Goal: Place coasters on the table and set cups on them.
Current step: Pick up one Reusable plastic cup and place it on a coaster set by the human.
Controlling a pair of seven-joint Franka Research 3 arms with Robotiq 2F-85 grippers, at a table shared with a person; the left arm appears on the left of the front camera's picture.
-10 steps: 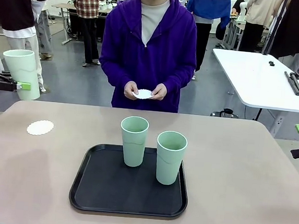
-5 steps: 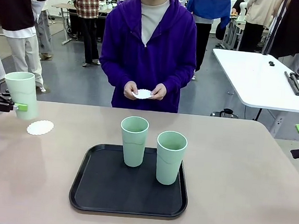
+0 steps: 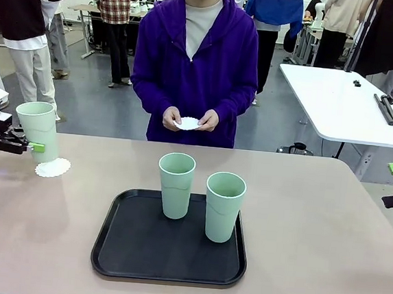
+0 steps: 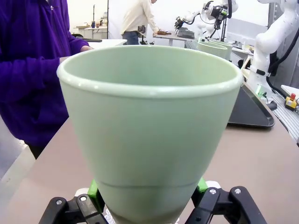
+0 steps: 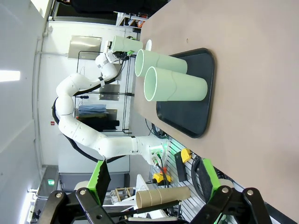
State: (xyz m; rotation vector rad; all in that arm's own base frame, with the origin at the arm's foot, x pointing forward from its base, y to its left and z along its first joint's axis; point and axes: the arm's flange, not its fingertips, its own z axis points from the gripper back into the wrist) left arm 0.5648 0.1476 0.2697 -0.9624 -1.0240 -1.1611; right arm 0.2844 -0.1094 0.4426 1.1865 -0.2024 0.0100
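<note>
**Cup Held Over Coaster at the Left Side of the Table**

The first cup (image 3: 38,130) is at the robot's left side of the table (image 3: 313,233), upright with a slight tilt. Its base is at the rear part of a coaster (image 3: 52,169) that lies flat on the tabletop. Whether the base touches the coaster cannot be told from the front view.

The left gripper (image 3: 34,148) is clamped on the lower part of this cup. In the left wrist view, one green pad (image 4: 93,187) bears on each side of the cup wall, just above the base.

The second cup (image 3: 175,185) and the third cup (image 3: 224,206) stand upright and just beside each other on the black tray (image 3: 168,272). The second is at the rear middle of the tray, and the third is nearer the robot and to its right. The tray is on the middle of the table, well apart from the coaster.

At the far side of the table, a person in a purple hooded top holds another coaster (image 3: 188,123) at waist height. It is pinched between one hand (image 3: 173,119) and the other hand (image 3: 208,120).

The right gripper (image 5: 154,175) is at the robot's right edge of the table, well apart from the tray. Its fingers are spread wide with nothing between them.
</note>
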